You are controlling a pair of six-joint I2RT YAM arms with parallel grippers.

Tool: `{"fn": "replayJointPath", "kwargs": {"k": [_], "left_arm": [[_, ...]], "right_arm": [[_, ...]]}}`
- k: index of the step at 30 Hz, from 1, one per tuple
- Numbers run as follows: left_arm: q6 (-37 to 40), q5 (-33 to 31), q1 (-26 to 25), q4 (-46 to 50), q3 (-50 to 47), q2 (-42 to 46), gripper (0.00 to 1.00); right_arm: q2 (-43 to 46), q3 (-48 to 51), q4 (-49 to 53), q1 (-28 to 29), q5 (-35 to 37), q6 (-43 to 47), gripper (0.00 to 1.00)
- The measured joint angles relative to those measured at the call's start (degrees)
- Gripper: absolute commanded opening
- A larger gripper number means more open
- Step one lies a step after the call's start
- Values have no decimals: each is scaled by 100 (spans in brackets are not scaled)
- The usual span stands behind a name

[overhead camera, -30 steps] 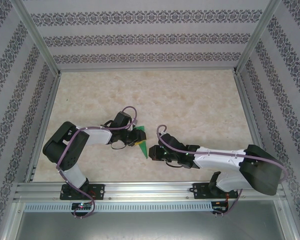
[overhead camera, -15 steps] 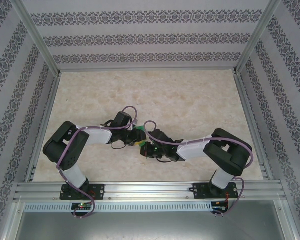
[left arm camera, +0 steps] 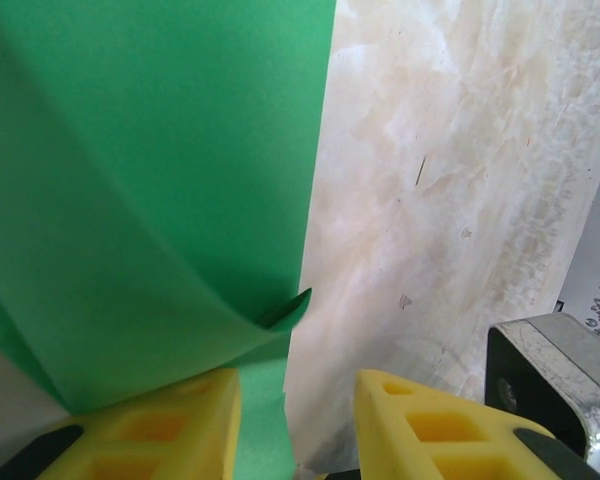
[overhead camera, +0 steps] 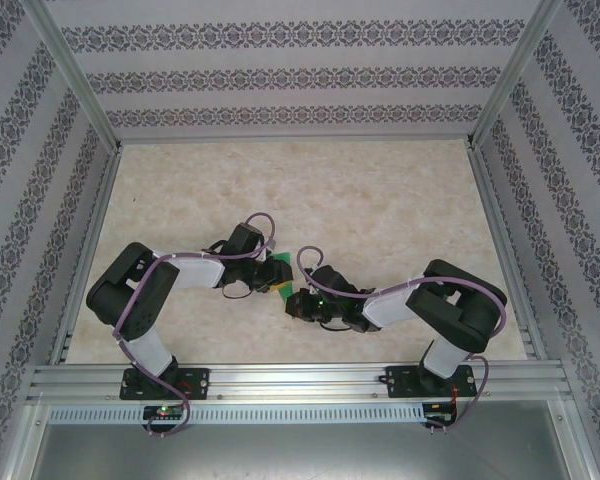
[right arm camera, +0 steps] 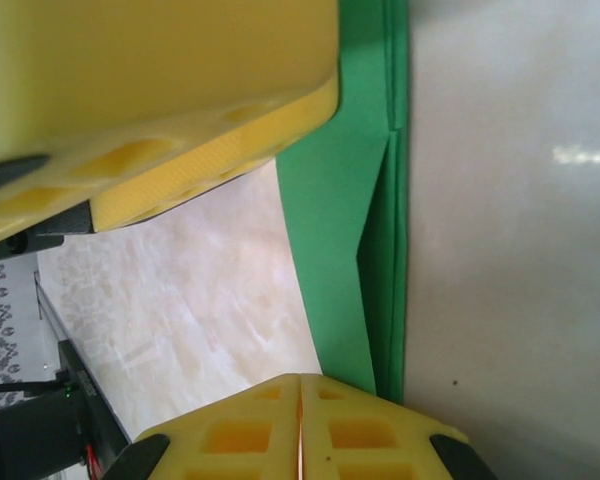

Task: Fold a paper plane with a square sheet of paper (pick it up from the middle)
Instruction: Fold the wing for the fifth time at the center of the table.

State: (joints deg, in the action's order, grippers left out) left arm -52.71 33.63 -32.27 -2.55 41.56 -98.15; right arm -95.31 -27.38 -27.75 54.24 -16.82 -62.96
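Beige marbled tabletop (overhead camera: 380, 200), aluminium frame rail (overhead camera: 300, 378), grey-patterned striped walls (overhead camera: 300, 75).

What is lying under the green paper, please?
Beside the green paper the pale marbled table shows, so the table lies beneath it. Anything directly below the folded layers is covered by the paper itself.

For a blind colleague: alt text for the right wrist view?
Folded green paper runs top to bottom over a pale table. The right hand, yellow fingers shut, sits at the bottom; the left hand's yellow finger top left.
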Motion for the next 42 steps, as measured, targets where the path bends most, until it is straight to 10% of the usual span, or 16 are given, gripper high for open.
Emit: {"fn": "replayJointPath", "kwargs": {"k": [25, 42], "left_arm": [[61, -24, 2, 2, 22, -20, 36], [57, -20, 2, 2, 31, -24, 37]], "right_arm": [[-507, 13, -879, -278, -597, -562, 8], [-363, -715, 713, -262, -46, 24, 4]]}}
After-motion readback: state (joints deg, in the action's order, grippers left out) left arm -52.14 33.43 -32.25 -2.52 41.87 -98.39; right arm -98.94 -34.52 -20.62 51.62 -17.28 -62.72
